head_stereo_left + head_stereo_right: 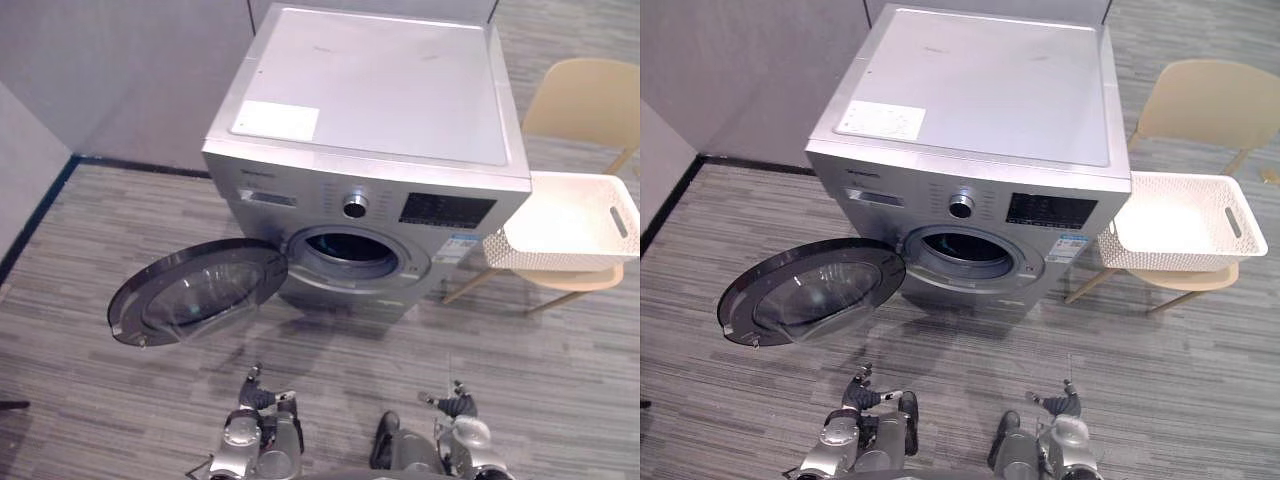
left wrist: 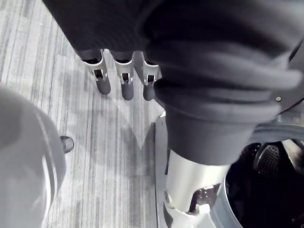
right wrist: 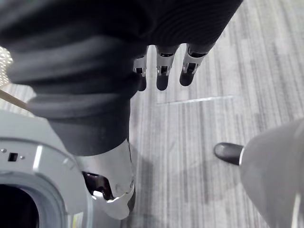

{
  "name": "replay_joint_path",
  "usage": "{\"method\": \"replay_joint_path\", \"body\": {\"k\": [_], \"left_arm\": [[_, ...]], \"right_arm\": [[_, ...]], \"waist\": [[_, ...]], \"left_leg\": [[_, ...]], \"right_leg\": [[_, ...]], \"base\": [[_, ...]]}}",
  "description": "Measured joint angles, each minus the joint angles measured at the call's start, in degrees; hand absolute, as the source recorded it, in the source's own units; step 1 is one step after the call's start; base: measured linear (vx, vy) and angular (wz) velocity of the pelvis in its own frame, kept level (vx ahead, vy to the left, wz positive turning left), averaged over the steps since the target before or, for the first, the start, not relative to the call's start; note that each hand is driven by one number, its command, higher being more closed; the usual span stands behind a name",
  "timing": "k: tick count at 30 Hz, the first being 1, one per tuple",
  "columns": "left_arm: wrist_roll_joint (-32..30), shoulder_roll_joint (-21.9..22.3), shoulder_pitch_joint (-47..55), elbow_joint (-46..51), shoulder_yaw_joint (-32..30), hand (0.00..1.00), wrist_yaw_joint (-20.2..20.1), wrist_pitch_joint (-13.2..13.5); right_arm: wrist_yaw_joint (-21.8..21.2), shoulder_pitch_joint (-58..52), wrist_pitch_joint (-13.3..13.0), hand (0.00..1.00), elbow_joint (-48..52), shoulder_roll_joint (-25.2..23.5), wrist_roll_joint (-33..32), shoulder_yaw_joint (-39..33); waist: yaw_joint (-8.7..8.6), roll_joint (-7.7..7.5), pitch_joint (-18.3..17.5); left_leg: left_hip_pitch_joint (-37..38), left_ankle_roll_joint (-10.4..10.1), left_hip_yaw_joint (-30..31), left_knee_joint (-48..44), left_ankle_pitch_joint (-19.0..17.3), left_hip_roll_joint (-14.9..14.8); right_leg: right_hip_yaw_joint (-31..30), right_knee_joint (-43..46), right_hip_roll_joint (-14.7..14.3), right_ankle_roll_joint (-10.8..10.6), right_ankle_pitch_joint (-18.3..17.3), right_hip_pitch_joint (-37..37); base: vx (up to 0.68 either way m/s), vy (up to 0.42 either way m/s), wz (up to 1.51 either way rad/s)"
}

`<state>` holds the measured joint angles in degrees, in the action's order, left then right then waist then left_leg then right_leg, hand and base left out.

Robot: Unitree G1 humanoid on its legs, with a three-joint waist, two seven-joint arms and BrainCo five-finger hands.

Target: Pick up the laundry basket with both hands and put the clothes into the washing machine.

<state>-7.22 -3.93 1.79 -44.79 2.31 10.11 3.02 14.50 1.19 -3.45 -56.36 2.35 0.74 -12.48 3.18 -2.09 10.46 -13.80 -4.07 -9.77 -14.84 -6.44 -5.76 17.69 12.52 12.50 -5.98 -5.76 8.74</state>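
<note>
While the laundry basket [image 1: 570, 225] sits on a chair [image 1: 585, 100] at right, beside the open washing machine [image 1: 370, 110] at centre, the left hand [image 2: 127, 88] and right hand [image 3: 162, 78] hang at bottom, fingers straight, empty.

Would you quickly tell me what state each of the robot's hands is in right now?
Left hand: open, fingers straight, holding nothing.
Right hand: open, fingers straight, holding nothing.

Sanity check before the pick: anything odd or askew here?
The laundry basket sits on the chair overhanging its seat toward the machine, and no clothes show in it. The washing machine door hangs open, as needed.
</note>
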Motion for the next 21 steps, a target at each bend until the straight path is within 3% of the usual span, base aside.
{"method": "replay_joint_path", "body": {"k": [1, 4, 7, 12, 17, 21], "left_arm": [[0.01, -0.64, -0.16, 1.32, 0.11, 0.00, 0.04, -0.08], [0.02, -1.77, -0.44, 9.06, 0.31, 0.00, 0.49, -0.06], [0.02, -3.83, -2.32, 21.55, 0.47, 0.00, 1.97, 0.92], [0.12, -7.76, -9.58, 28.40, -1.96, 0.00, 5.19, 2.55], [0.12, -12.63, -16.64, 28.17, -8.18, 0.00, 10.51, 2.90], [0.10, -20.26, -22.58, 18.46, -12.21, 0.00, 13.90, 1.90]], "right_arm": [[-0.01, 0.21, 0.04, 0.00, -0.88, 0.31, -0.02, -0.01], [-0.01, 0.16, 0.06, 0.00, -1.19, 0.28, -0.03, -0.01], [-0.05, 0.28, -0.01, 0.00, -1.20, 0.38, -0.01, -0.04], [-0.24, 0.31, -0.07, 0.00, -1.01, 0.53, 0.62, -0.03], [-0.80, 0.19, -0.19, 0.00, -0.52, 2.27, 2.15, 0.04], [-0.87, 0.22, -0.29, 0.00, 0.07, 3.20, 2.14, 0.10]], "waist": [[-1.11, -0.02, -0.05], [-2.14, -0.03, -0.10], [-2.27, 0.00, -0.26], [-2.45, 0.12, -1.07], [-2.48, 0.32, -1.58], [-2.30, 0.20, -1.51]], "left_leg": [[0.23, 0.72, 0.05, 0.24, -0.43, 1.61], [0.46, 0.97, 0.10, 1.00, -0.58, 3.60], [0.69, 3.36, -0.27, 1.05, -0.09, 4.46], [2.32, 4.35, 0.30, 2.47, 0.54, 4.41], [3.21, 3.54, 0.18, 5.14, 1.04, 2.87], [3.33, 2.40, -1.01, 7.33, 1.76, 0.63]], "right_leg": [[-0.60, -2.01, 0.90, -0.77, 0.84, -1.15], [-0.92, -4.71, 1.98, -0.52, 2.30, -2.42], [-1.21, -7.37, 2.12, -0.82, 3.89, -3.62], [-1.00, -10.16, 1.02, -0.13, 5.08, -5.68], [-1.23, -11.14, -0.78, 0.42, 5.50, -5.36], [-2.06, -12.54, -3.20, 1.48, 8.03, -4.04]], "base": [[0.03, 0.221, 0.19], [0.07, 0.169, 0.12], [0.14, 0.075, -0.05], [0.14, -0.030, -0.06], [0.07, -0.091, -0.12], [0.02, -0.069, -0.21]]}}
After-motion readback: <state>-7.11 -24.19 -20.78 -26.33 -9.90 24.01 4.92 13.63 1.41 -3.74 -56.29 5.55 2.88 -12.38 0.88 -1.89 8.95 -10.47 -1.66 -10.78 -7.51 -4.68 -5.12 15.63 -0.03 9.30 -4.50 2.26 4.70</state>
